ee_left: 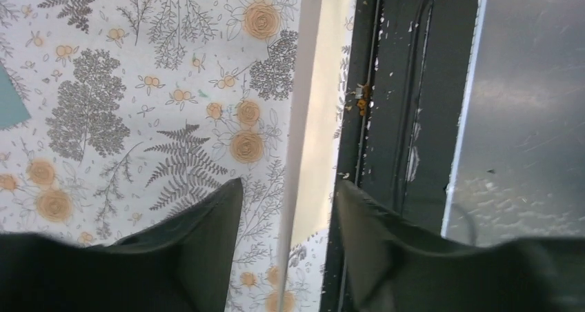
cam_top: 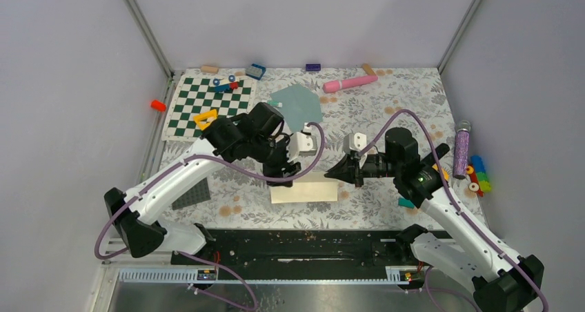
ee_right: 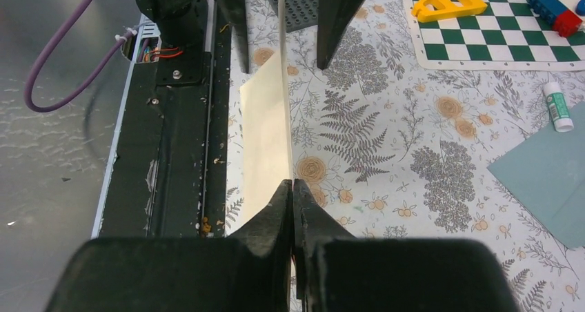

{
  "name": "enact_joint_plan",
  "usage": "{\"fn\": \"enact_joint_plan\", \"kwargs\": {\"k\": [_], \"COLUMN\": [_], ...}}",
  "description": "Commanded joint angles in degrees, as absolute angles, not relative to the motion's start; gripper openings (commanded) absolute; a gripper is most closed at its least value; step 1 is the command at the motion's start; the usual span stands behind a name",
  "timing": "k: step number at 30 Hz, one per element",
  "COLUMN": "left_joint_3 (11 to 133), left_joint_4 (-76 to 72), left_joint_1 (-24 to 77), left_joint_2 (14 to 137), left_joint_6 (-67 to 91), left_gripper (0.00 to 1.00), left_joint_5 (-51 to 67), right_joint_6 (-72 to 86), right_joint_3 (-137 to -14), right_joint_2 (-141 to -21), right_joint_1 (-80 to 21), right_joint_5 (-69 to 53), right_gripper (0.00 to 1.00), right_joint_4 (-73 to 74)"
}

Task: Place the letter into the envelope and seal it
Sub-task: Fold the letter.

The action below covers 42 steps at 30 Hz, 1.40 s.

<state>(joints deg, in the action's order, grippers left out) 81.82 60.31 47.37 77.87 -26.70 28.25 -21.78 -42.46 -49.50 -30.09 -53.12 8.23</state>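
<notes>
**Letter held at one end, envelope waits on the far side**

The letter (cam_top: 303,190) is a cream sheet. It is held up in the air above the near part of the bench (cam_top: 386,119). It looks folded, and one part stands up. Its long side runs from left to right, and one arm is at each end.

The right tool (ee_right: 293,184) is at the right end. Its two fingers are pressed together on the letter's edge, so it is pinching the paper.

The left tool (ee_left: 290,182) is at the left end. Its fingers are apart, one on each side of the standing paper. There is a gap on both sides, so it is not gripping the paper.

The envelope (cam_top: 298,103) is grey-teal and lies flat. It is on the far side of the letter and a little to the left, well apart from it. It is not touching the letter or either tool.

So the letter has to go away from the near edge, toward the far side. It would move sideways across its own long line. The left tool looks a bit nearer to the envelope than the right tool. The paper is held at only one end, so I think it could bend or swing when it is moved.
</notes>
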Motion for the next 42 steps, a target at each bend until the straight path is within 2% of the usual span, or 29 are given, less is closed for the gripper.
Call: {"fn": "enact_joint_plan", "kwargs": {"k": [1, 2, 6, 13, 18, 26, 28, 38, 42], "left_joint_3": [82.44, 83.43, 89.95, 97.10, 99.51, 98.46, 97.38, 92.02, 90.16], "left_joint_4": [59.26, 59.11, 59.09, 59.47, 59.47, 58.46, 57.86, 57.24, 57.25], "left_joint_1": [47.62, 47.65, 49.17, 54.85, 55.98, 55.99, 55.99, 55.43, 54.62], "left_joint_2": [74.22, 74.17, 76.47, 86.02, 89.33, 88.89, 88.09, 82.90, 81.07], "left_joint_6": [-27.37, -27.34, -27.19, -27.15, -26.48, -25.60, -25.47, -26.43, -26.92], "left_gripper": [0.66, 0.72, 0.81, 0.78, 0.63, 0.19, 0.11, 0.14, 0.12], "left_joint_5": [30.64, 30.94, 29.30, 24.49, 24.49, 22.90, 21.93, 18.52, 17.64], "right_joint_6": [-20.65, -20.35, -18.52, -17.76, -17.75, -18.39, -18.22, -18.03, -17.94], "right_joint_3": [-43.02, -43.13, -42.78, -42.31, -41.86, -41.16, -41.13, -41.14, -41.15], "right_joint_2": [-48.78, -48.92, -49.68, -48.35, -47.65, -46.92, -46.82, -46.41, -46.62], "right_joint_1": [-28.90, -28.72, -28.31, -27.37, -26.99, -26.69, -26.59, -25.76, -25.50], "right_joint_5": [-54.10, -54.06, -54.84, -55.06, -55.65, -56.29, -56.42, -56.51, -56.69], "right_gripper": [0.00, 0.00, 0.00, 0.00, 0.00, 0.00, 0.00, 0.00, 0.00], "right_joint_4": [7.11, 7.00, 5.57, 4.75, 4.53, 4.63, 4.61, 4.49, 4.55]}}
